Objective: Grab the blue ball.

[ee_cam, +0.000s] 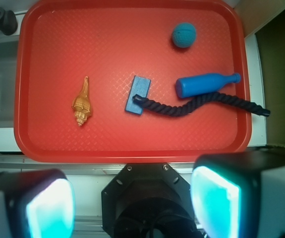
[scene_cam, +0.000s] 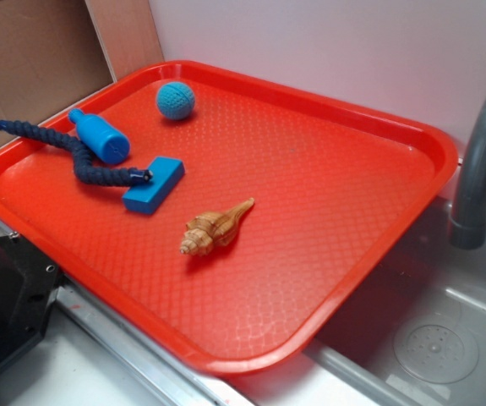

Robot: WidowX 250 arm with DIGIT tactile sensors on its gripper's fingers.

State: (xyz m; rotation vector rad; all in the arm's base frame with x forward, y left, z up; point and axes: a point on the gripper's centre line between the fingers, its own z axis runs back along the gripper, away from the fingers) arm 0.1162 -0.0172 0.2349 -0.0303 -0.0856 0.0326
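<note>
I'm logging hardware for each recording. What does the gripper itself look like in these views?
Only the wrist view shows it. The gripper has two bulky fingers with dark housings, pale grey outer sides and glossy inner pads that look bright cyan. Between them sits a black, roughly octagonal mount with small silver screws. No cables or markings are visible. A black structure at the exterior view's lower left can't be identified.

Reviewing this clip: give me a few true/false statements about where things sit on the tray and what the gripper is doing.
1. The blue ball lies on the red tray, apart from everything else. True.
2. The gripper is shut on the ball. False: it is open, off the tray, holding nothing.
3. One end of the dark rope rests on the blue block. True.
4. The seashell touches the blue bottle. False: they lie well apart, the block between them.
</note>
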